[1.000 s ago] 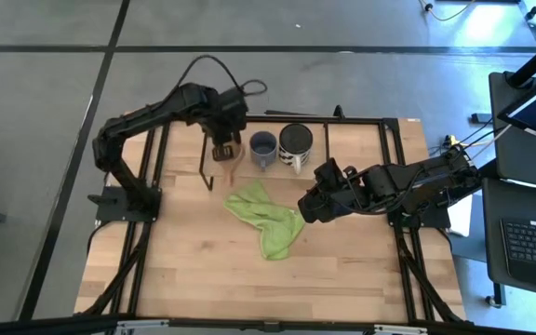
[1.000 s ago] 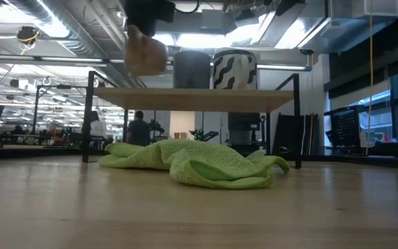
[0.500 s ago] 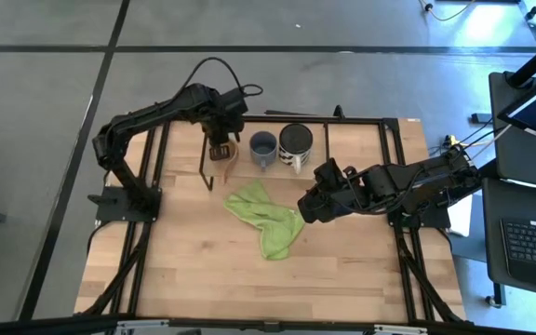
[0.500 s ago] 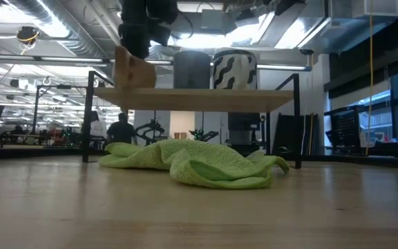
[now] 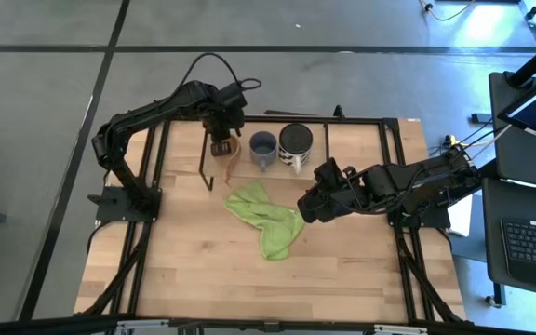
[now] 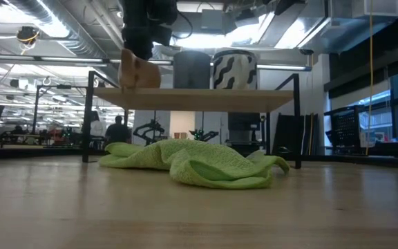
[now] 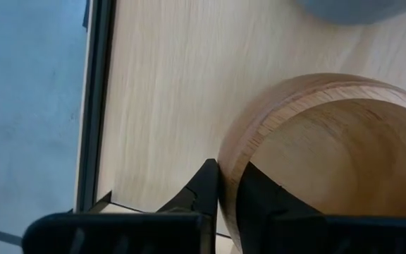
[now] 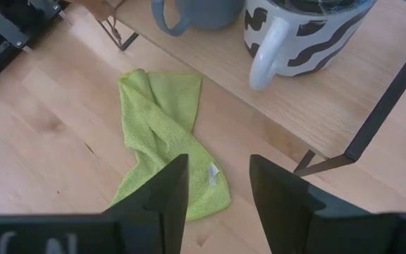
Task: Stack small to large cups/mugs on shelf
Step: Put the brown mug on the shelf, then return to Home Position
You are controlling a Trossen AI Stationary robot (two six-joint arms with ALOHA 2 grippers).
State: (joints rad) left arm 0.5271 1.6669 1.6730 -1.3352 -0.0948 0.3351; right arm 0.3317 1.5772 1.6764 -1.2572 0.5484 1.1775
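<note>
A small tan wooden cup (image 5: 230, 149) (image 6: 138, 72) stands at the left end of the shelf (image 5: 352, 151) (image 6: 206, 99), a light board on thin black legs. My left gripper (image 5: 221, 145) (image 7: 228, 175) is shut on the cup's rim. To the cup's right, a grey-blue mug (image 5: 262, 147) (image 6: 192, 69) and a larger white mug with black wavy stripes (image 5: 296, 142) (image 6: 235, 68) stand on their bases on the shelf. My right gripper (image 5: 307, 207) (image 8: 217, 189) is open and empty over the tabletop, in front of the shelf. My left gripper holds the wooden cup by its rim wall (image 7: 232, 164), on the side toward the shelf's left end. One finger (image 7: 259, 197) is inside the cup and one finger (image 7: 206, 185) is outside. The fingers point down from above. The cup is upright, its base at the shelf board.
A crumpled green cloth (image 5: 266, 216) (image 6: 192, 162) (image 8: 164, 134) lies on the wooden tabletop in front of the shelf, just left of my right gripper. The shelf's black legs (image 8: 383, 106) stand at its ends. Black frame rails run along the table's sides.
My left gripper has gone down onto the shelf's left end with the wooden cup. The cup was lifted clear and tipped above the board; it now stands upright with its base at the board. My right arm has kept still.
</note>
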